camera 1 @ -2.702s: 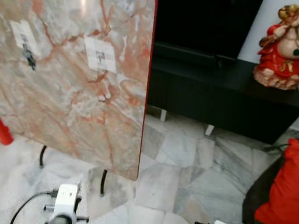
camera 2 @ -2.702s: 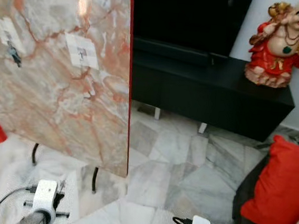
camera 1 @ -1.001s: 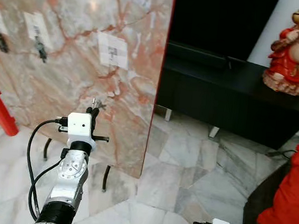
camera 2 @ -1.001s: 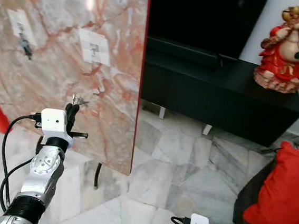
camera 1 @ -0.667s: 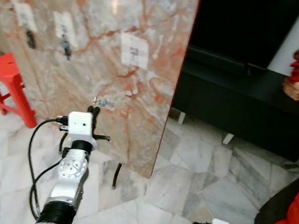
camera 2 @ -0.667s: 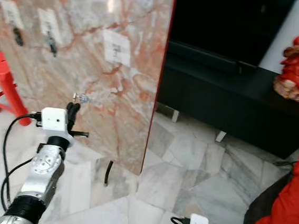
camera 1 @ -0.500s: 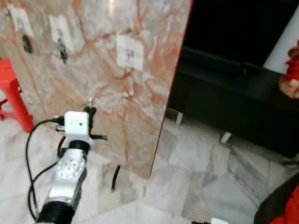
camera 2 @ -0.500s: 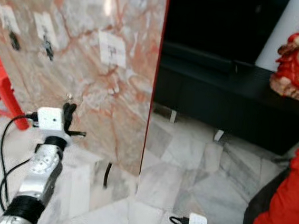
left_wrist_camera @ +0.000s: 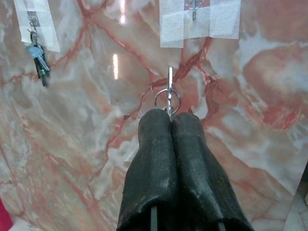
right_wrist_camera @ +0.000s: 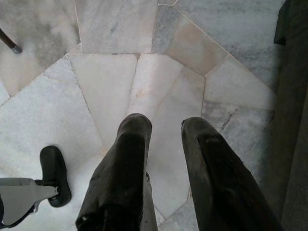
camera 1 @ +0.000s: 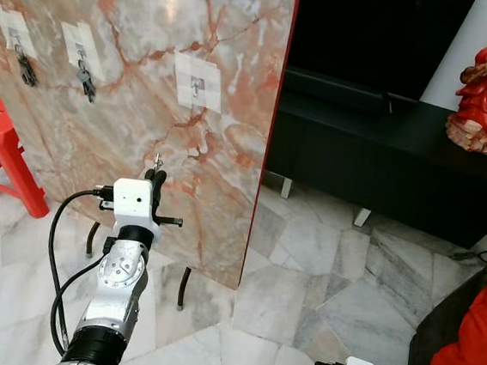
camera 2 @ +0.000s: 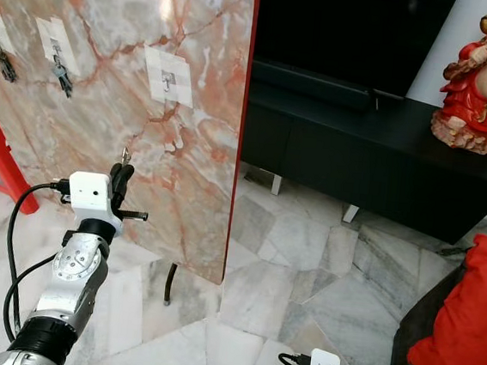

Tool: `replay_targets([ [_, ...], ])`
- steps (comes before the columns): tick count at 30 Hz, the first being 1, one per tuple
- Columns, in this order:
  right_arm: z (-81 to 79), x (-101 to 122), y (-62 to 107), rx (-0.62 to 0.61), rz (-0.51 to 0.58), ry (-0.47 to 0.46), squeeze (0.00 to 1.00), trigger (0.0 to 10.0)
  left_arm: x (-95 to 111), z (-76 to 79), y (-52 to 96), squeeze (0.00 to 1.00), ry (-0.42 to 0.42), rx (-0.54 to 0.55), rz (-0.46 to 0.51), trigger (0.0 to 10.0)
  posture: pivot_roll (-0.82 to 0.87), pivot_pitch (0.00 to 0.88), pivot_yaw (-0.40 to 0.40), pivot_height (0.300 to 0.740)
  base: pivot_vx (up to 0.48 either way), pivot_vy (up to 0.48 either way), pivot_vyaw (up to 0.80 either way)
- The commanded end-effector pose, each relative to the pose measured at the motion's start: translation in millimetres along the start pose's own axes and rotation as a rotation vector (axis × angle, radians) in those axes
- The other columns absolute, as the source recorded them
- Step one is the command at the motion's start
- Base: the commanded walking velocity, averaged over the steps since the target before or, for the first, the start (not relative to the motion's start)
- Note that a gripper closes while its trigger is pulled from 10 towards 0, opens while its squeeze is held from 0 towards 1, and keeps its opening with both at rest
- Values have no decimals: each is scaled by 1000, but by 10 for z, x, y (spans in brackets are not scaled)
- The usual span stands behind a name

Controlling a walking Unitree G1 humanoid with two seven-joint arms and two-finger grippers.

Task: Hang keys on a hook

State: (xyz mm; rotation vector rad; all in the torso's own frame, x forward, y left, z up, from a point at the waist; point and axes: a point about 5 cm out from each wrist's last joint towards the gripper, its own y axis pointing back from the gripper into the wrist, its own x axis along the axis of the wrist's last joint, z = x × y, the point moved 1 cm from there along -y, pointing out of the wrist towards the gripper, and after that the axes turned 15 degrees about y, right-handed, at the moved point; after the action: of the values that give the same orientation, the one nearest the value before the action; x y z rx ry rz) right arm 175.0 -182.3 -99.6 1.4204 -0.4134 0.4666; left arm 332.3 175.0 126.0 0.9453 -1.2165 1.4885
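Left claw [left_wrist_camera: 170, 117] raised before the marble board [camera 1: 103, 117], fingers pressed together, pinching a key [left_wrist_camera: 169, 91]: thin silver blade, small split ring, edge-on, below the empty taped hook [left_wrist_camera: 194, 8]. Right claw [right_wrist_camera: 163, 126] spread, hanging over the floor [right_wrist_camera: 115, 72].

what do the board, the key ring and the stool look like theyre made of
Board: polished marble or a marble-look panel, pink with red veins, and a light glare suggests a gloss finish. Key ring, pinched in the left gripper: thin shiny silver wire, likely steel. Stool: uniform bright red, probably moulded plastic, though painted metal is possible.
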Motion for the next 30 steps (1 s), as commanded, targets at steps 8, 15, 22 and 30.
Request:
replay_targets([
  [8,5,11,-1,4,7,2,0,10000,18,23,-15,0,-3,-9,1,10000,75,0,-67,733,0,0,0],
  [15,9,19,-2,8,11,7,0,10000,35,32,-18,0,-5,-13,5,10000,78,0,-70,733,0,0,350],
  [22,9,22,-2,8,12,3,0,10000,40,37,-23,0,-7,-16,7,10000,76,0,-71,733,0,0,0],
  [30,12,28,-3,10,12,3,0,10000,52,53,-32,0,-7,-19,10,10000,75,0,-72,733,248,0,0],
])
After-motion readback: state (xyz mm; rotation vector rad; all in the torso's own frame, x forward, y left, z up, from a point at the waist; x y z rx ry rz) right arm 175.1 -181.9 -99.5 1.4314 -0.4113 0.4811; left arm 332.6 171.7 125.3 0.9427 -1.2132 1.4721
